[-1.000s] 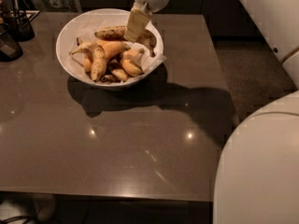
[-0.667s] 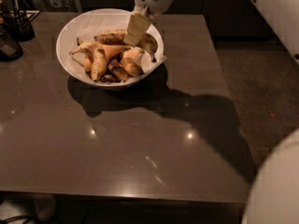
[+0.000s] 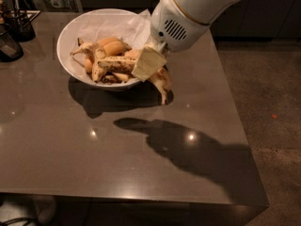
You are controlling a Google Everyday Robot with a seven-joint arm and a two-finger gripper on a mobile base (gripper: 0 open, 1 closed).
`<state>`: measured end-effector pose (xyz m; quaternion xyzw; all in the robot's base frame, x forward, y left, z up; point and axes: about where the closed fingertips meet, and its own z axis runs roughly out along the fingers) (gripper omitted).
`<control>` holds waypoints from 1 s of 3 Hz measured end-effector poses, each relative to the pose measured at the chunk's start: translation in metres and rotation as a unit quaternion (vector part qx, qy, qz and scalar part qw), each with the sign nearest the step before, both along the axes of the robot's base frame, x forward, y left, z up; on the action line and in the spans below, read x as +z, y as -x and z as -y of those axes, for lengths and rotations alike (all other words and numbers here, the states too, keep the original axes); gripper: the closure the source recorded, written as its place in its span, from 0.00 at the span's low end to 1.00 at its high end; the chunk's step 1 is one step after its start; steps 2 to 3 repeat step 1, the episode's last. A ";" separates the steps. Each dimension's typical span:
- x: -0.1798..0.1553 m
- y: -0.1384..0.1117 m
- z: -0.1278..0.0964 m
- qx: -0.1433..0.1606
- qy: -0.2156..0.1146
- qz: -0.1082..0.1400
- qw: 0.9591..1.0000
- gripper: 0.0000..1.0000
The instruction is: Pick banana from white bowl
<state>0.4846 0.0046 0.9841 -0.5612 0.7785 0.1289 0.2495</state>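
Note:
The white bowl (image 3: 75,28), lined with crinkled white paper, stands at the back left of the dark table and holds several spotted bananas (image 3: 99,62). My gripper (image 3: 149,64) is at the bowl's right front rim, with its pale finger pad (image 3: 146,60) facing the camera. It is shut on one spotted banana (image 3: 162,83). That banana hangs down over the rim outside the bowl, with its lower tip close above the table. The white arm reaches in from the upper right.
Two dark containers (image 3: 19,25) (image 3: 8,46) stand at the table's left edge. The dark table (image 3: 141,164) extends toward the camera, with its right edge beside the grey floor (image 3: 268,102).
The gripper moved from above the bowl's back right to its front right rim. A banana has come out over the rim with it. The view is unchanged.

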 end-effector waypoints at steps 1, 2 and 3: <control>0.000 0.000 0.000 0.000 0.000 0.000 1.000 1.00; 0.000 0.000 0.000 0.000 0.000 0.000 1.000 1.00; 0.000 0.000 0.000 0.000 0.000 0.000 1.000 1.00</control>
